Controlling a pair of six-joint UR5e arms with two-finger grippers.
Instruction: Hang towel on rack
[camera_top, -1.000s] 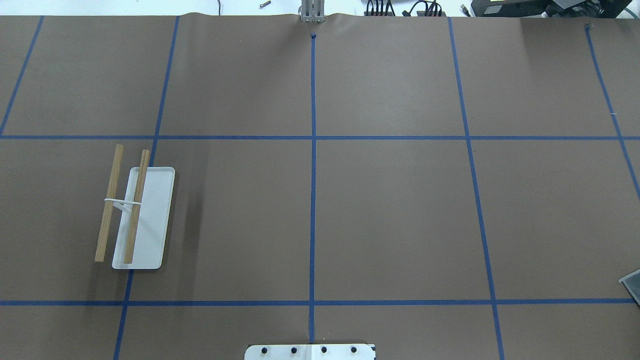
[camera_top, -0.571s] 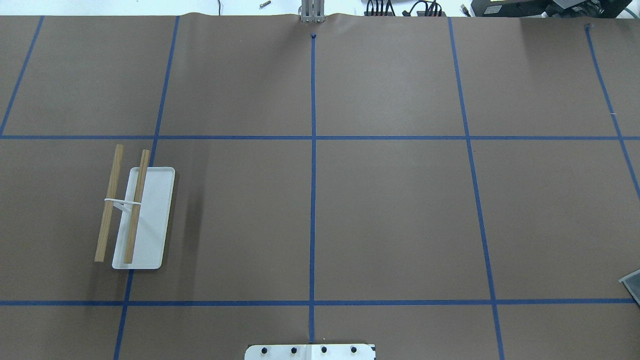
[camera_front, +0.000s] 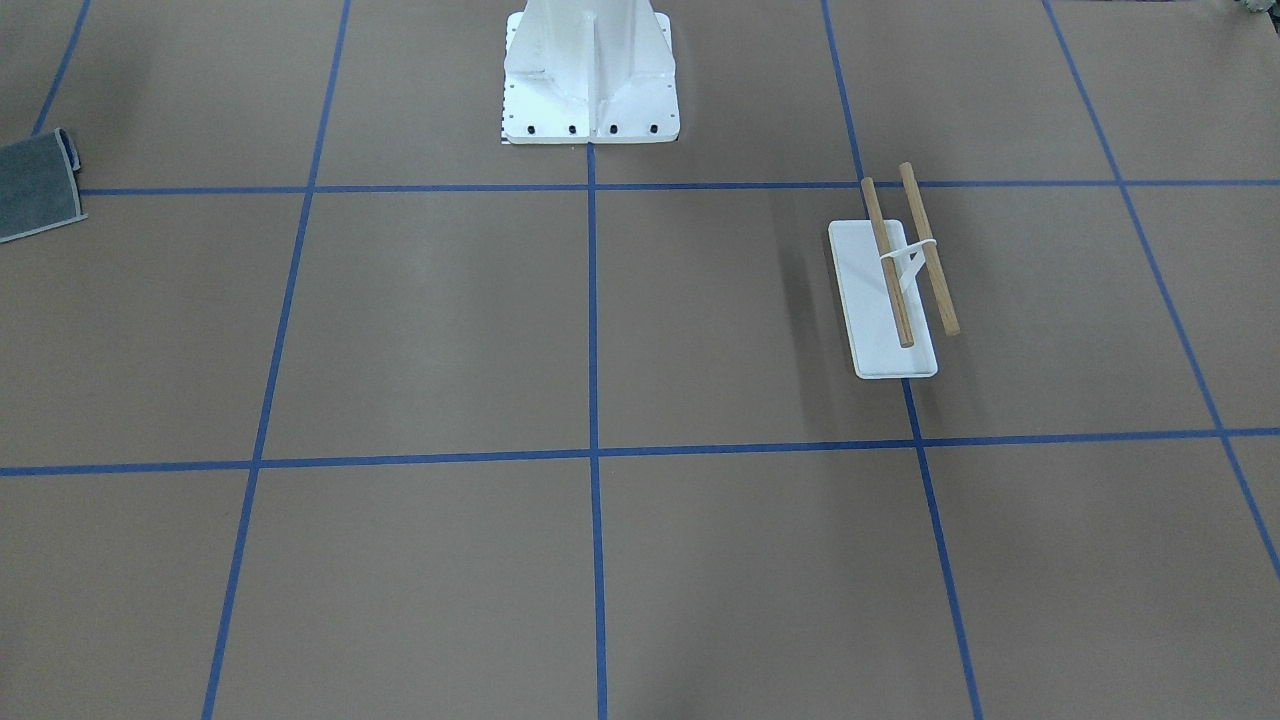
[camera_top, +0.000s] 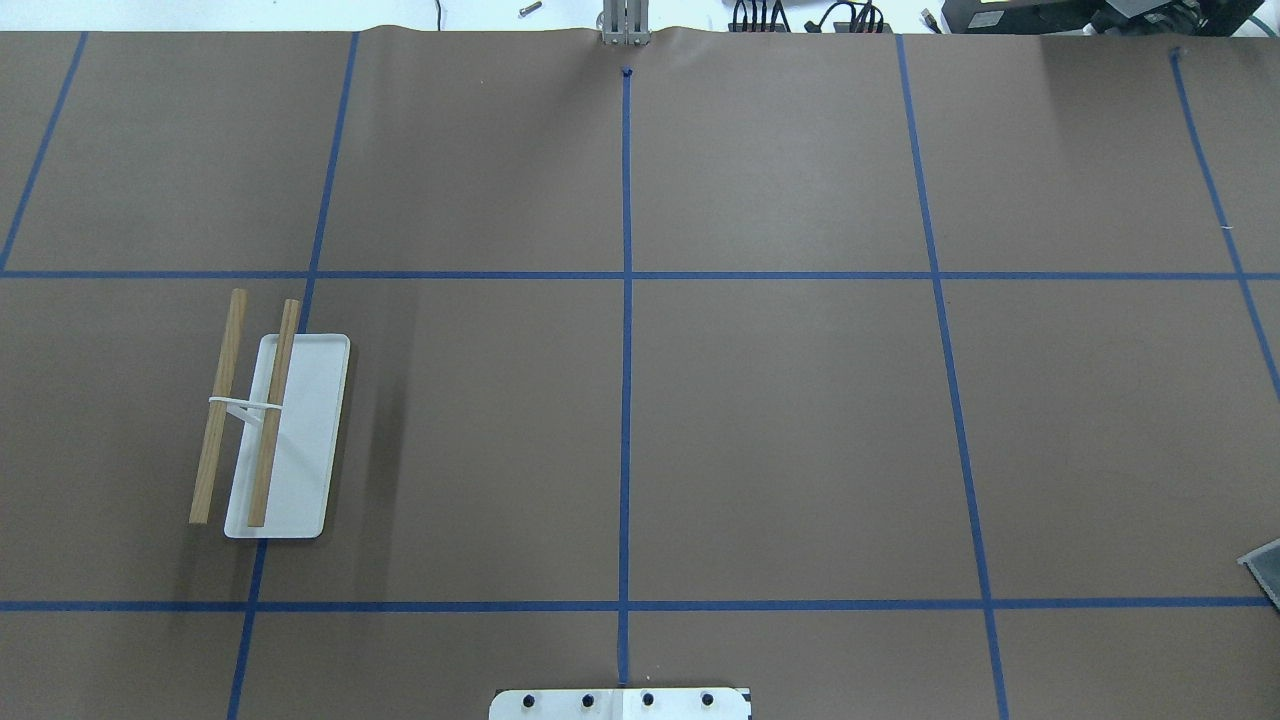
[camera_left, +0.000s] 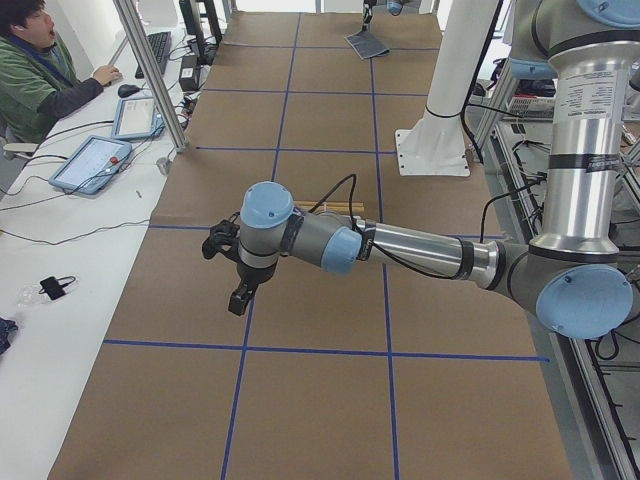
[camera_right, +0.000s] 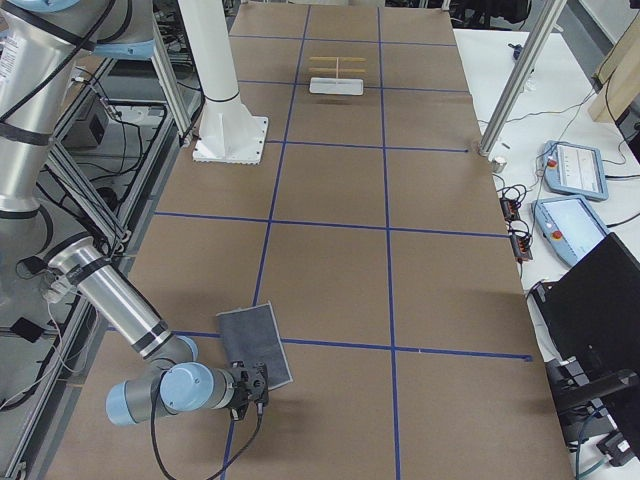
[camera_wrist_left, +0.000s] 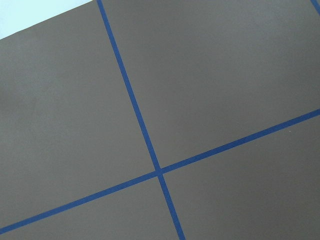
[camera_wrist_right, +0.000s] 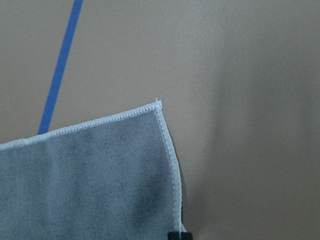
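The towel (camera_front: 35, 185) lies flat, dark grey face up with a pale stitched edge, at the table's end on my right; it also shows in the overhead view (camera_top: 1265, 568) and the exterior right view (camera_right: 252, 345). The rack (camera_top: 260, 410) has a white base and two wooden bars and stands on my left side (camera_front: 905, 262). My right gripper (camera_right: 258, 388) hovers low at the towel's near corner (camera_wrist_right: 90, 175); it is shut. My left gripper (camera_left: 235, 270) hangs above bare table near the rack; I cannot tell its state.
The white robot pedestal (camera_front: 590, 75) stands at the table's middle edge. Blue tape lines grid the brown table cover. A metal post (camera_right: 520, 70) and tablets (camera_right: 572, 165) stand along the operators' side, where a person (camera_left: 35, 70) sits.
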